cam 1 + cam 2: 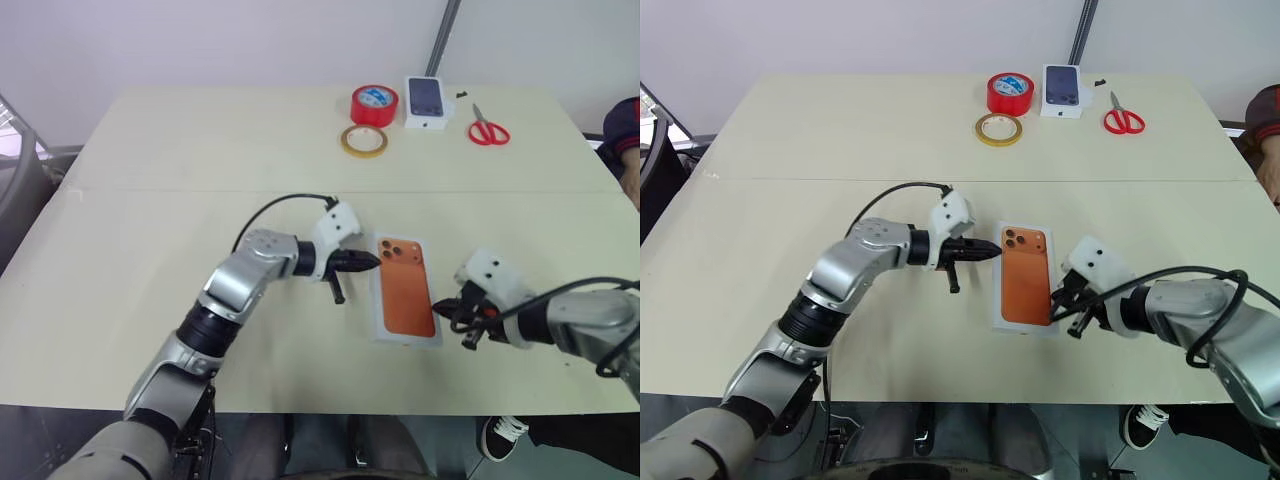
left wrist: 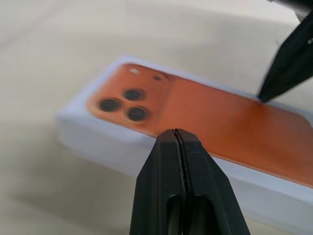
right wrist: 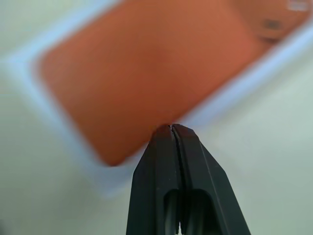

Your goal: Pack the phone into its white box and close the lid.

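Orange print faces up on the lid [image 1: 405, 292], seated on the white box at bench centre. Your left claw [image 1: 372, 262] at nine o'clock and right claw [image 1: 447, 306] at three both sit pinched together, empty, probably to press it down.

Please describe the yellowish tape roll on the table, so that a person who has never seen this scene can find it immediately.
Start at the far edge of the table, where a few small things lie in a row. The yellowish tape roll lies flat just in front of the red tape roll. It is the thin, pale, see-through ring, while its red neighbour is thicker and solid in colour.
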`<state>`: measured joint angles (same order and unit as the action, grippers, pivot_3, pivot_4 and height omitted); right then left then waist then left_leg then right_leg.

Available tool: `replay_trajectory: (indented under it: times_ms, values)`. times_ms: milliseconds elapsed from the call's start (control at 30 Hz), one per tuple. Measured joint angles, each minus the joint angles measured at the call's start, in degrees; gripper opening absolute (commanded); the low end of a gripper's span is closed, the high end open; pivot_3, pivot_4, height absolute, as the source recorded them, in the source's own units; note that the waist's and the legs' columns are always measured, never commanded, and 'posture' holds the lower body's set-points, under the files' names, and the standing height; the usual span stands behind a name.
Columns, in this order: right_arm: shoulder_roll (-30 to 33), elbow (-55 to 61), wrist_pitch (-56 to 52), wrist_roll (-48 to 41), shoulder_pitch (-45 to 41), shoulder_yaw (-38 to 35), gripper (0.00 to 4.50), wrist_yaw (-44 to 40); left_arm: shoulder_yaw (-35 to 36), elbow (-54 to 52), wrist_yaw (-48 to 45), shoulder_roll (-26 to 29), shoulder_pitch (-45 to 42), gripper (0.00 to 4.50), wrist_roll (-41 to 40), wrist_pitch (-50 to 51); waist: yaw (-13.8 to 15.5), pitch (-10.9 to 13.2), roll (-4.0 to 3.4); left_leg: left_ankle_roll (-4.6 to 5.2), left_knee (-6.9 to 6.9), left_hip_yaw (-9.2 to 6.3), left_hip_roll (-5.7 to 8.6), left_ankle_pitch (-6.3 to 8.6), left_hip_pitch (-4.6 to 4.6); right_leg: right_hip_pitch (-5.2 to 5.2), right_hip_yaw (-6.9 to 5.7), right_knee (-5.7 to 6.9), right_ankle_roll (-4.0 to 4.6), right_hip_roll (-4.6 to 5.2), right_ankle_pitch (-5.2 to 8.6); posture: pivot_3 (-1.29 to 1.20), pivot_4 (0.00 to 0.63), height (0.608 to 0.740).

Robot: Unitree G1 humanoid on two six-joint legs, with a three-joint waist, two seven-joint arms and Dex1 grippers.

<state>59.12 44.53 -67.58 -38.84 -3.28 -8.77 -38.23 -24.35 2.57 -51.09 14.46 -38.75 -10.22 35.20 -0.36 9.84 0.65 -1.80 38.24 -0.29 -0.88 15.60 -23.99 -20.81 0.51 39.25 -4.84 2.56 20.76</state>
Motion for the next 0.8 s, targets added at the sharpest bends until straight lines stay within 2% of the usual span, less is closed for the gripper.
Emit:
replay_trajectory:
  times_ms: [433, 600, 800]
  values:
    - [-1.9, 2.6, -0.8, -0.1, 2.1, 2.4, 0.03, 5.0, -1.5, 1.8, -0.1, -0.1, 0.4, 0.0, 3.3, -3.4, 0.1, -0.1, 0.09, 0.02, -0.07, -0.01, 0.0, 0.01, 0.49, 0.45, 0.01, -0.1, 0.0, 0.0, 0.0, 0.0, 0.15, 0.74]
    - [-6.3, 0.2, 3.1, 0.7, -0.3, -1.7, 0.03, 7.0, 7.4, 1.4, 1.9, 2.1, 2.2, 0.0, -0.7, -1.7, -0.4, -0.1, 0.1, 0.02, -0.13, 0.0, -0.04, 0.01, 0.48, 0.36, 0.03, -0.07, 0.0, -0.04, 0.0, 0.0, 0.15, 0.74]
    - [-9.4, -7.5, 13.3, 3.7, -1.7, -9.1, 0.03, 6.6, 22.5, -1.0, 2.8, 13.8, 8.1, 0.0, -3.8, -3.5, -0.3, -0.1, 0.08, 0.0, -0.18, 0.03, -0.05, 0.0, 0.49, 0.35, 0.04, -0.08, 0.0, 0.0, 0.01, 0.0, 0.15, 0.74]
